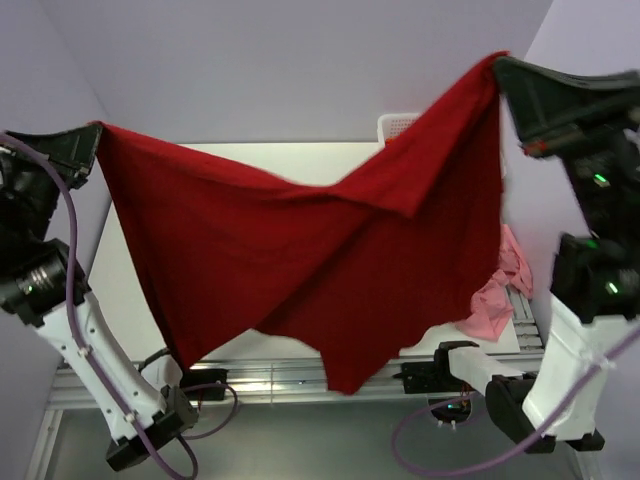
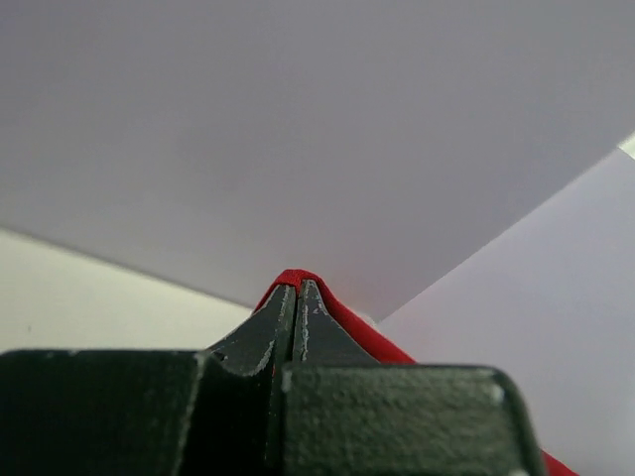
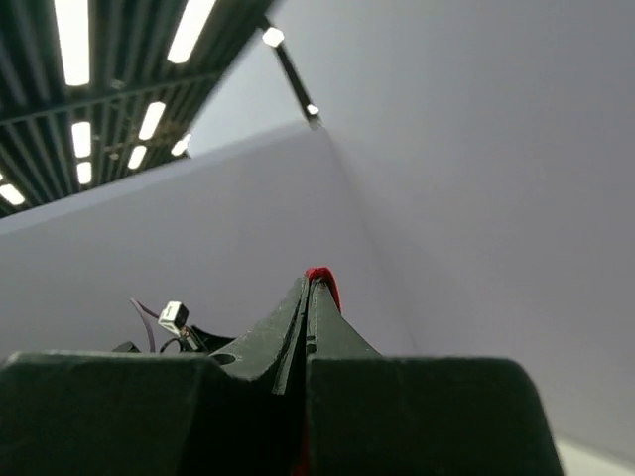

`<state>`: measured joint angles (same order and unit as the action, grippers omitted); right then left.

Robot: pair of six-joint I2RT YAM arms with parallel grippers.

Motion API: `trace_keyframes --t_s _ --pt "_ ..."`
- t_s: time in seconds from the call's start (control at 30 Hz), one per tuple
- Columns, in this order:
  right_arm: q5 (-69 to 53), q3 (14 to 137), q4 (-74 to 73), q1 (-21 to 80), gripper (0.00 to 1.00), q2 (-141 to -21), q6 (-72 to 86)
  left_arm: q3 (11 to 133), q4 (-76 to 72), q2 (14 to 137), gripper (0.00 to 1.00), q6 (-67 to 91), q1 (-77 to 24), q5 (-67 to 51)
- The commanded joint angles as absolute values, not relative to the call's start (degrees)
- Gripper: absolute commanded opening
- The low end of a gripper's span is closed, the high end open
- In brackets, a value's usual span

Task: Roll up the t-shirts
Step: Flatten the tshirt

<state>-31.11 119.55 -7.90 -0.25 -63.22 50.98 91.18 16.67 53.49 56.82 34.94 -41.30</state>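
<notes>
The dark red t-shirt (image 1: 310, 250) hangs spread in the air between both arms, high above the white table (image 1: 140, 300), sagging in the middle. My left gripper (image 1: 95, 135) is shut on its left corner; a fold of red cloth (image 2: 298, 278) shows at the fingertips in the left wrist view. My right gripper (image 1: 500, 68) is shut on its right corner, with red cloth (image 3: 319, 275) at the tips in the right wrist view. The pink t-shirt (image 1: 500, 290) lies crumpled at the table's right edge. The orange-red t-shirt is almost out of view in the white basket.
A white mesh basket (image 1: 398, 124) stands at the back of the table, mostly hidden behind the hanging shirt. Purple walls enclose the table at the back and sides. The arm bases and cables sit along the near edge.
</notes>
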Motion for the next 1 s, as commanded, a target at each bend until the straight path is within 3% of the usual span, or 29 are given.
trace_keyframes --t_s 0.0,0.23,0.43,0.77,0.97 --pt "-30.9 106.6 -8.5 -0.2 0.0 -66.7 55.2 81.8 14.1 54.6 0.0 56.0 35.2 -39.2" --pt "-31.6 78.4 2.3 -0.3 0.0 -69.4 59.0 53.6 -2.5 54.1 0.0 57.9 35.2 -36.3" --pt "-28.4 67.2 10.4 5.4 0.0 -78.8 57.9 37.6 -17.9 59.8 0.0 62.9 32.9 -31.6" --pt "-25.1 78.2 9.3 9.1 0.0 -101.1 56.6 40.9 -25.7 77.2 0.0 62.0 25.4 -21.7" --pt "-23.0 98.6 2.6 10.1 0.0 -116.3 56.2 51.3 -27.7 91.4 0.0 63.4 24.4 -21.3"
